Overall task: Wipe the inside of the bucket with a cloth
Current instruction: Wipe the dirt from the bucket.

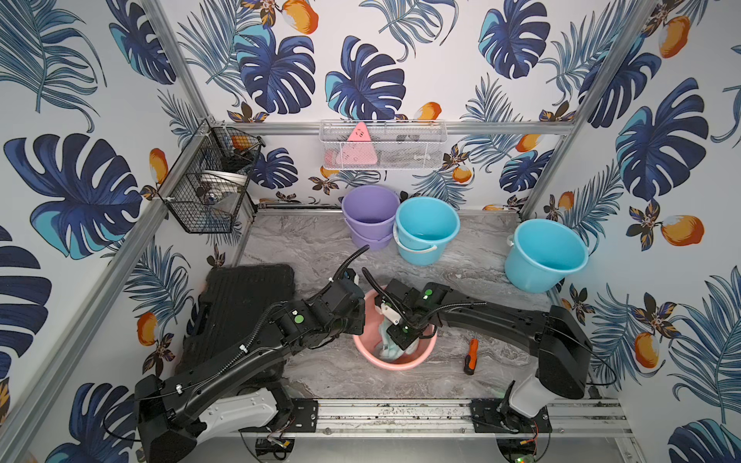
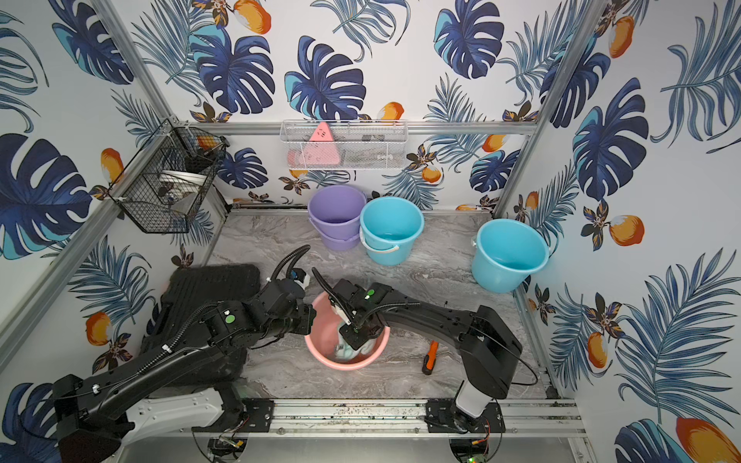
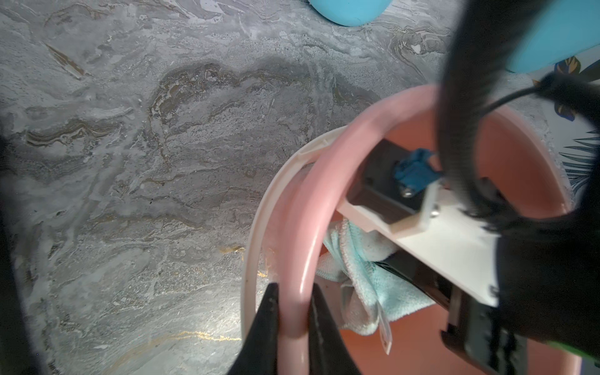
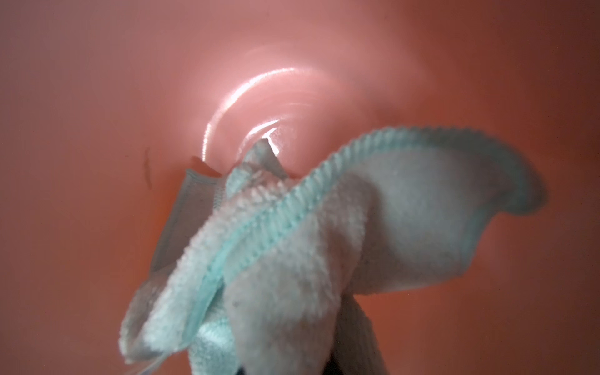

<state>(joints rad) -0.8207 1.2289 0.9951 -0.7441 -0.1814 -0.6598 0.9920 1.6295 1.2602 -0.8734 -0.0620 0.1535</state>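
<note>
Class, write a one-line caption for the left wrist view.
Left gripper clamps the pink bucket by its rim; cloth bunched inside.

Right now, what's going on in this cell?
The left gripper is shut on the rim of the round pink plastic bucket, steadying it on the grey marble-look tabletop. The right gripper reaches down inside the bucket, shut on the pale mint-aqua microfibre cloth, which hangs bunched near the bucket's floor. It looks mid-wipe. An orange-handled screwdriver lies on the tabletop beside the bucket, apart from both grippers.
</note>
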